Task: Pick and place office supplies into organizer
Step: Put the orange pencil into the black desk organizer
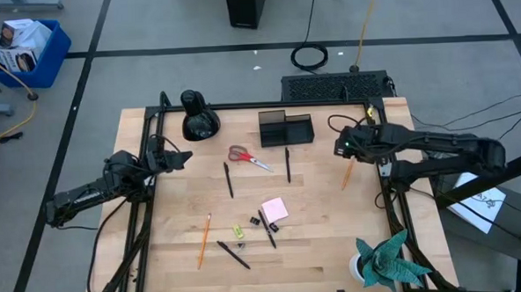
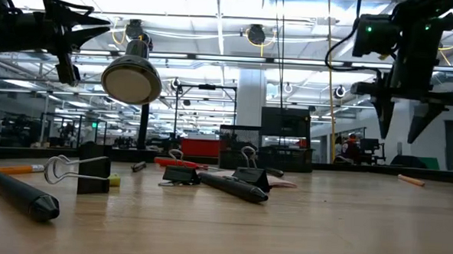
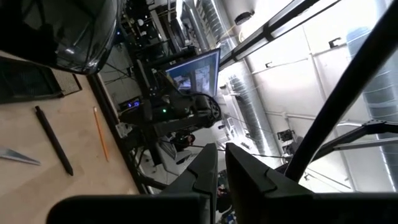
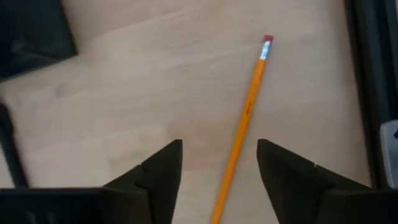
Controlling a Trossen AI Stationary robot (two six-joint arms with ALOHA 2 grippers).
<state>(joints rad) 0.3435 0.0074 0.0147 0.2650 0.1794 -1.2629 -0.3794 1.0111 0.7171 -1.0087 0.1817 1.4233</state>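
My right gripper (image 4: 217,158) hangs open above an orange pencil (image 4: 247,112) that lies flat on the table's right part (image 1: 347,173). The fingers point down, one on each side of the pencil's lower half, clear of it. The black organizer (image 1: 286,127) stands at the far middle. Red-handled scissors (image 1: 248,157), black pens (image 1: 288,164) (image 1: 228,179), a pink sticky-note pad (image 1: 275,208) and a second pencil (image 1: 204,240) lie flat on the wood. My left gripper (image 1: 177,157) waits shut at the left edge, raised, holding nothing.
A rounded black bulbous object (image 1: 198,118) stands at the far left. A teal paper plant (image 1: 389,259) stands at the near right corner. Binder clips (image 2: 182,173) and two more pens (image 1: 233,255) (image 1: 267,229) lie toward the near edge. A black frame (image 1: 380,171) borders the table.
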